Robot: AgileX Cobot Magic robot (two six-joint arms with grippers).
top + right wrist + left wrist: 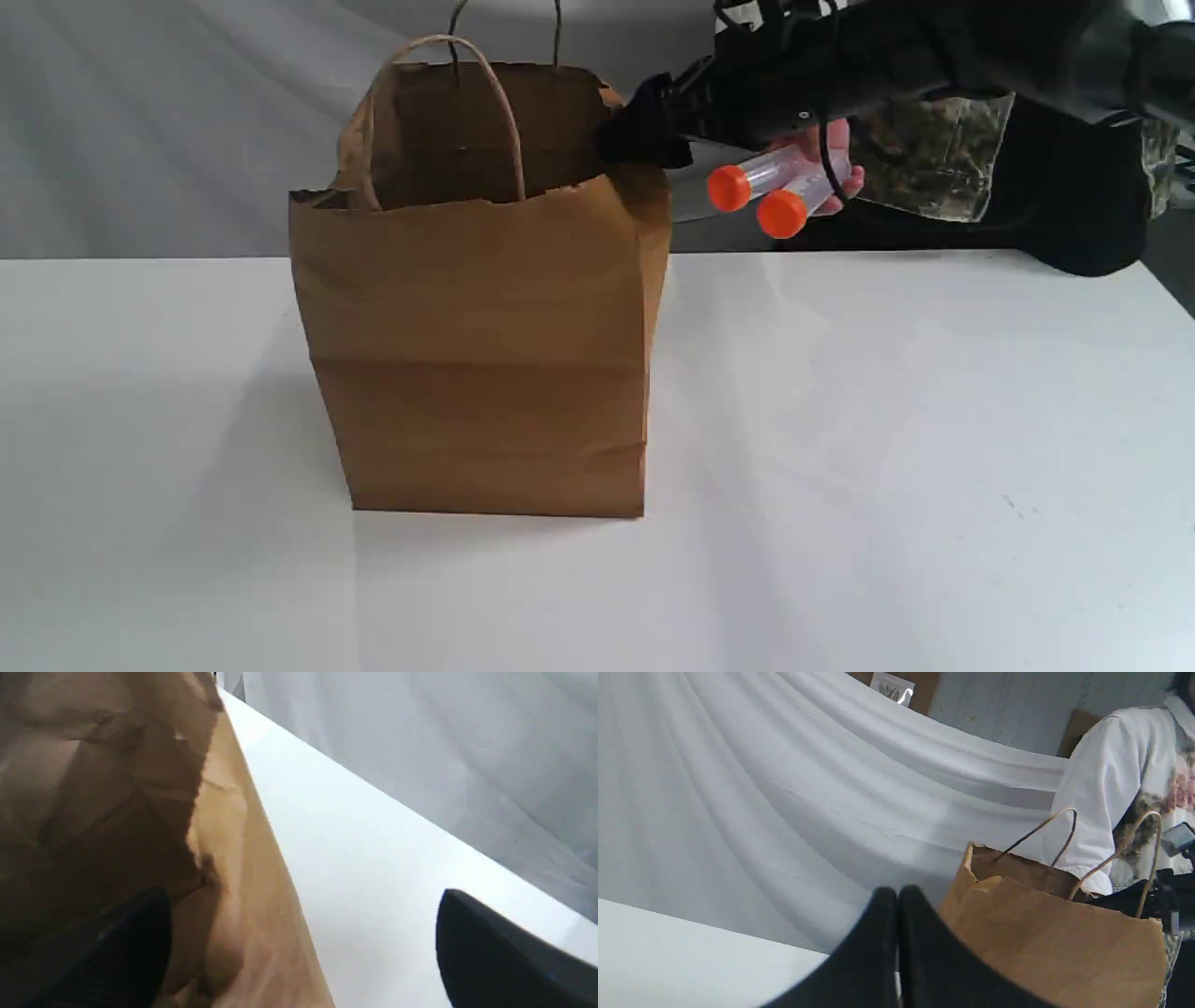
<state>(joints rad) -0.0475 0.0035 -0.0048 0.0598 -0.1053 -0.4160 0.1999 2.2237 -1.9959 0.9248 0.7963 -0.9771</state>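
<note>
The brown paper bag (476, 355) stands upright and open on the white table (934, 420), left of the middle, with its two handles raised. The right gripper (644, 131) is at the top right corner of the bag. In its wrist view the right gripper (301, 896) has its fingers spread wide and holds nothing. One finger (121, 947) is inside the bag (93, 788), and the other (490, 947) is outside over the table (373, 858). Whether either finger touches the paper cannot be told.

The left gripper (896, 891) is clenched with nothing between its fingers, well away from the bag (1055, 942).

Behind the right arm, a person's hand (840, 140) holds two clear tubes (780, 182) with orange caps.
</note>
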